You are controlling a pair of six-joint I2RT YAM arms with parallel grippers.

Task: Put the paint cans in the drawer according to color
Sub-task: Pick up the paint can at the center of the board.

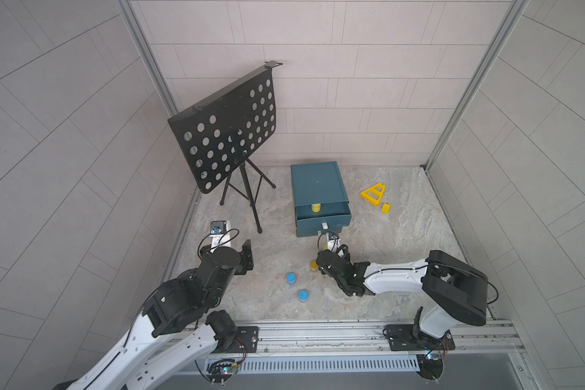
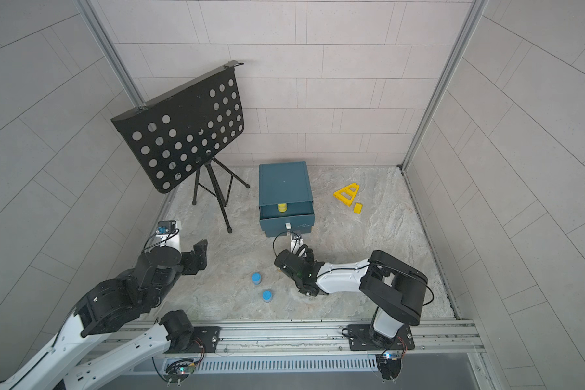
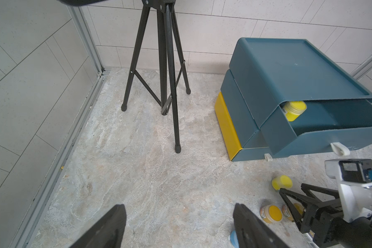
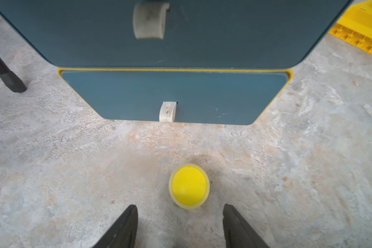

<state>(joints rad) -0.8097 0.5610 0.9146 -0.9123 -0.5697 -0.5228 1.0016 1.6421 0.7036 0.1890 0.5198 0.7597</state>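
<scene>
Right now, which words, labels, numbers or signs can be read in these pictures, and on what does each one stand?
Nothing can be read for sure.
Bright yellow paint can in the open top drawer: small dark print on its side label, too small to read.
Amber-orange paint can on the table: printed side label, blurred.

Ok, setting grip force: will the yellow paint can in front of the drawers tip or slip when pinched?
Probably won't tip: the yellow paint can looks squat and stands upright. Its smooth round wall could slip if pinched off-centre. Small, so likely light.
</scene>
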